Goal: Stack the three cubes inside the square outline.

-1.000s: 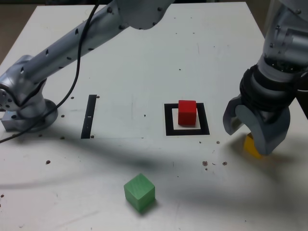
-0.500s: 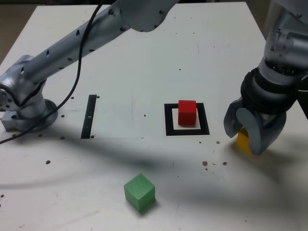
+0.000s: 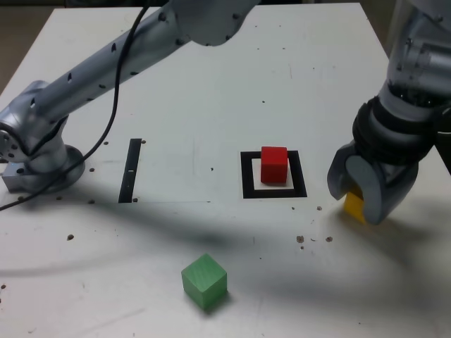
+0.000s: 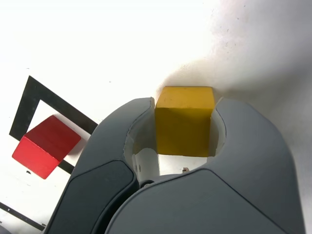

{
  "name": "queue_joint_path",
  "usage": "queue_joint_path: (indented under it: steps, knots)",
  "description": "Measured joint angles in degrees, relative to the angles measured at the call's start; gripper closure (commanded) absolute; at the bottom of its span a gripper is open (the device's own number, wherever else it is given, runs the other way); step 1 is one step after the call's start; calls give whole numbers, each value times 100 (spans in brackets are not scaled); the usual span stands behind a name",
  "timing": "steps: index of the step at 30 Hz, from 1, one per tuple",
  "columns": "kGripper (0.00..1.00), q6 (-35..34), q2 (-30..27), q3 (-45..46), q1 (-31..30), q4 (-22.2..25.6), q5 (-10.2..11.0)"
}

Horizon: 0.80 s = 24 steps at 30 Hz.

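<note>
Squarely between the jaws, yellow cube [image 4: 184,121], gripper [image 4: 181,127] clamped on it (both sides touching)

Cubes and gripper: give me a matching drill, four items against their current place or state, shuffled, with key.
Items:
1. red cube
2. yellow cube
3. green cube
4. gripper

States:
A. alone on bare table, nearest the exterior camera
B. between the gripper's fingers
C. inside the square outline
D. closed around a cube, at the exterior view's right

Pairs: 1-C, 2-B, 3-A, 4-D
</note>
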Motion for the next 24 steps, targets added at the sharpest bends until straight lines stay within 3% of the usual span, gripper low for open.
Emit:
queue_joint_path:
  steps: [6,14,18,24]
  knots:
    - [73,-202,-641,364,0,95,34]
    - [73,-1037,-1714,1541,100,125,332]
    - [73,-1561,-2168,2000,262,125,339]
    - [73,-2377,-2224,2589,398,89,218]
